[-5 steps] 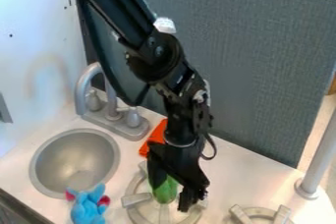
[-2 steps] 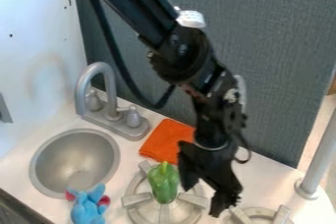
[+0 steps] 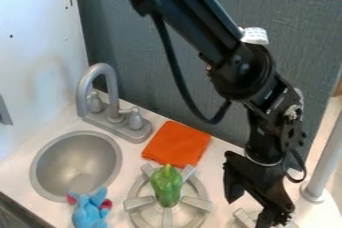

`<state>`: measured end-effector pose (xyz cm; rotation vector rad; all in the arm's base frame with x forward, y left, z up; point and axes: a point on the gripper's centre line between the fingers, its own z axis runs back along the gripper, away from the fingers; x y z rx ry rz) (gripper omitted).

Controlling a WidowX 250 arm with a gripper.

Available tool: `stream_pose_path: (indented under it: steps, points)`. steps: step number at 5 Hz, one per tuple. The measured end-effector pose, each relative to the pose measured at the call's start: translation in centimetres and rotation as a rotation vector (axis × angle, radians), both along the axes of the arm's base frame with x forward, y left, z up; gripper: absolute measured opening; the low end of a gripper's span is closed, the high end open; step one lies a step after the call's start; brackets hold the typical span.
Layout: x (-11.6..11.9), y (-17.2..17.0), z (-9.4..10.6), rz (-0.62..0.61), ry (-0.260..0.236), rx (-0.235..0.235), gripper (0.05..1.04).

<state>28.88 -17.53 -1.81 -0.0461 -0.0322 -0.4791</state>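
Camera view: green pepper (image 3: 166, 188) on burner, gripper (image 3: 247, 213) empty

Sink (image 3: 73, 154) at the counter's (image 3: 214, 172) left end; blue plush toy (image 3: 90, 211) by the front edge. The pepper sits on the left burner (image 3: 198, 203), apparently propped by its raised bars. Orange cloth (image 3: 177, 144) lies flat towards the back edge, probably just laid aside. Rightmost, the arm (image 3: 200, 19) slants down, fingers apart over the right burner (image 3: 244, 217).

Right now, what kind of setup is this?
Looks like a toy kitchen: a small sink with a curved faucet, and a burner grate with a green pepper on it.
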Motion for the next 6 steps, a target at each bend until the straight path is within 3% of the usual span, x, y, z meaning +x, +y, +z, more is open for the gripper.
stream_pose_path:
  steps: [2,4,6]
  points:
    - [0.7,-2.1,-3.4,-0.03,0.048,0.072,1.001]
    - [0.8,-4.1,-4.3,-0.07,0.063,0.08,1.001]
    - [0.2,-4.2,-6.2,-0.06,0.096,0.119,1.001]
